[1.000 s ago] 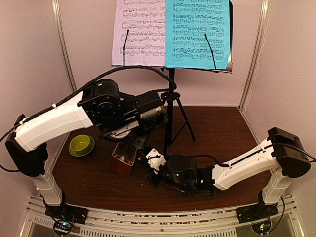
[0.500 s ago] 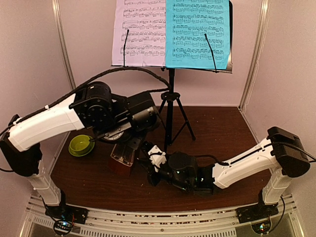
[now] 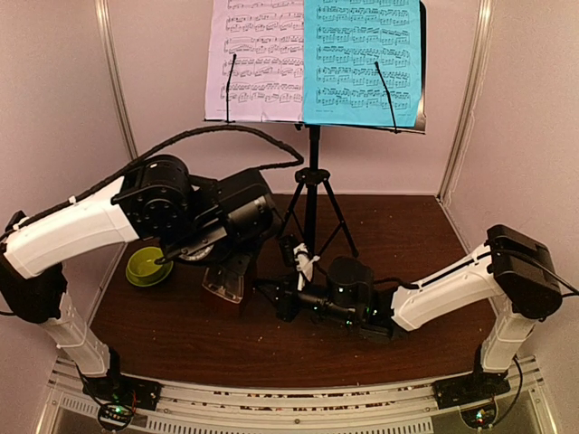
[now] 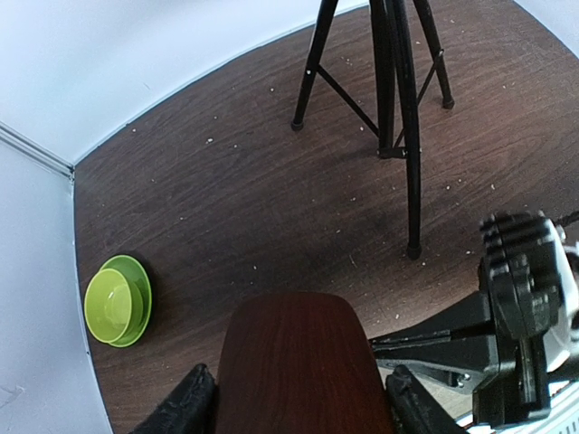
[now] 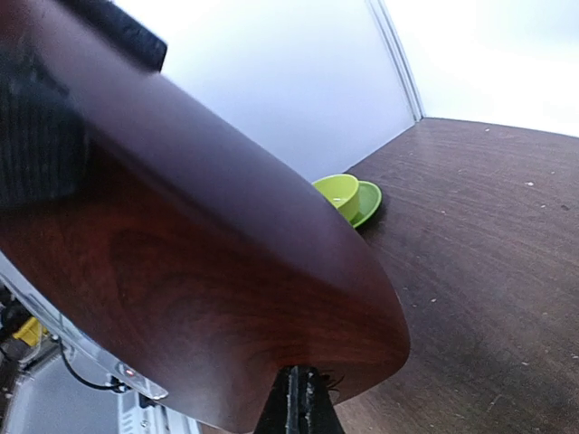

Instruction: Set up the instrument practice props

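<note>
In the left wrist view the brown wooden metronome [image 4: 298, 362] sits tight between the two black fingers of my left gripper [image 4: 298, 403], which is shut on its sides. From above, the metronome [image 3: 226, 282] hangs tilted under that gripper [image 3: 232, 269], high over the table. My right gripper [image 5: 304, 400] is shut, its joined tips pressed against the metronome's wooden face [image 5: 181, 271]; seen from the top view it [image 3: 273, 299] reaches in from the right. The black music stand [image 3: 312, 185] stands behind on its tripod [image 4: 398, 108], carrying a white sheet [image 3: 255, 59] and a cyan sheet [image 3: 362, 59].
A lime-green bowl [image 3: 148, 265] on its saucer sits at the table's left edge, also in the left wrist view [image 4: 116, 301] and the right wrist view [image 5: 342, 194]. The tripod legs spread just behind both grippers. White walls close in the table on three sides.
The left arm has shifted only slightly to the left with the metronome still in its grip. The right wrist has risen a little and turned, and its jaws have closed fully.
</note>
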